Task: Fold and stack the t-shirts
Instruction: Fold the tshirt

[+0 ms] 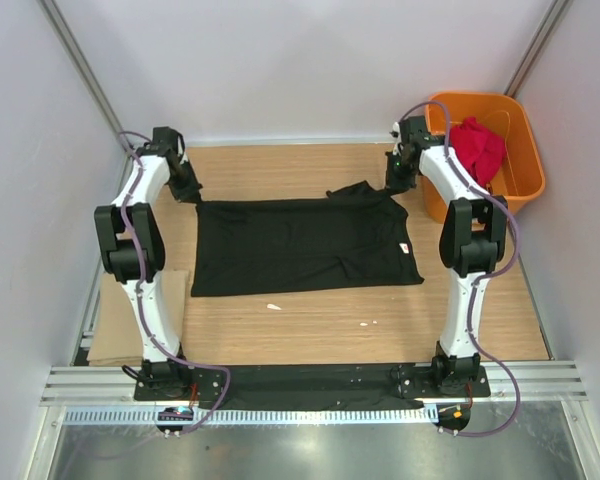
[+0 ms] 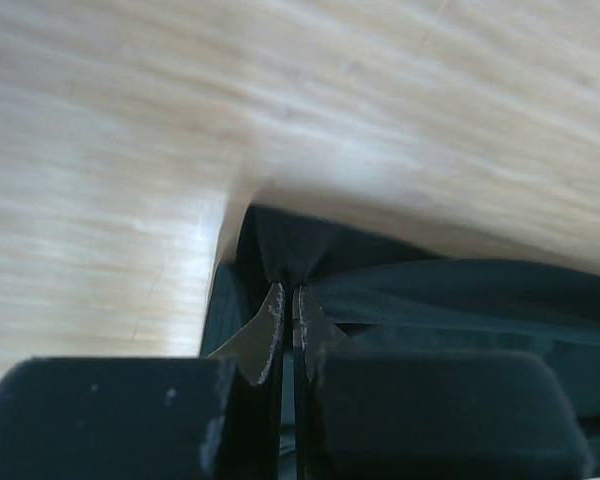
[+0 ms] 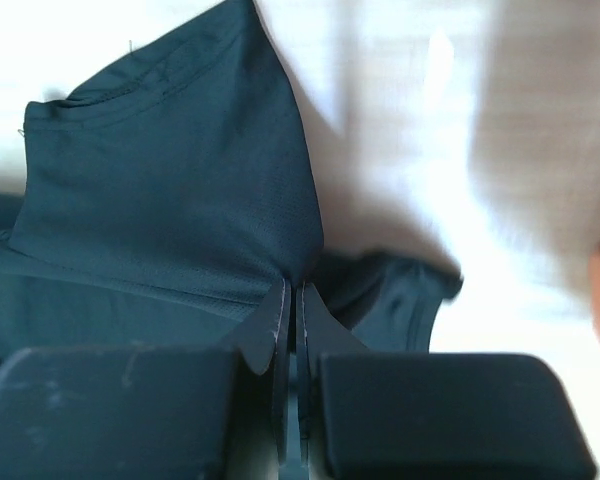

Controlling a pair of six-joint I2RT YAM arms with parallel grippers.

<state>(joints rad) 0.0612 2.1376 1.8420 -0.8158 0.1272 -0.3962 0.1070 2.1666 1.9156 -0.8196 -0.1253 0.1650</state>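
Black t-shirt (image 1: 305,245) flat mid-desk: thin, limp, light, likely to sag and slide. Left end effector (image 2: 288,295) clamped on its far-left corner, right end effector (image 3: 292,290) clamped near far-right sleeve. Corner pinches look like the best hold. Red t-shirt (image 1: 477,148) bunched in orange basket (image 1: 525,175) at far-right desk corner.

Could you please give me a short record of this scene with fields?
black shirt: spread on the table, far corners pinched
red shirt: crumpled in the orange basket, far right
left gripper: shut on the black shirt's far left corner
right gripper: shut on its far right corner
stacking: not yet begun
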